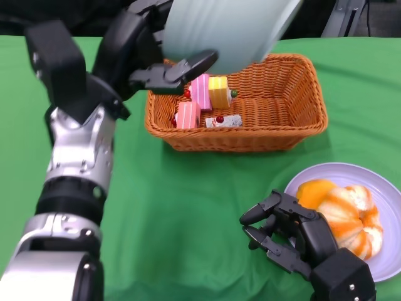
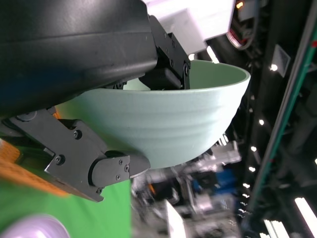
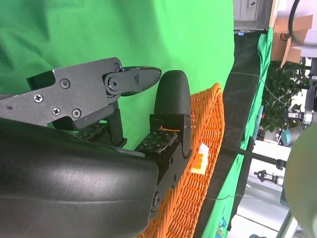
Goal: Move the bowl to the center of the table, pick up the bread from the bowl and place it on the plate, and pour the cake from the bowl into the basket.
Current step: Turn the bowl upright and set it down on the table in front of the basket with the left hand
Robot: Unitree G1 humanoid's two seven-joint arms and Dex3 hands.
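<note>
My left hand (image 1: pixel 147 53) grips the pale green bowl (image 1: pixel 229 28) and holds it tipped over the orange wicker basket (image 1: pixel 276 135). In the left wrist view the bowl (image 2: pixel 168 124) fills the middle of the frame, fingers (image 2: pixel 89 158) clamped on its wall and rim. Several cake pieces (image 1: pixel 203 103), pink, yellow and white, lie inside the basket at its left end. The bread (image 1: pixel 341 213), orange and white, sits on the lilac plate (image 1: pixel 388 188) at the lower right. My right hand (image 1: pixel 294 241) hovers beside the plate, fingers closed, holding nothing.
A green cloth (image 1: pixel 188 213) covers the table. The right wrist view shows the basket's woven side (image 3: pixel 198 188) beyond my right hand's fingers (image 3: pixel 171 109). Dark lab background lies past the table's far edge.
</note>
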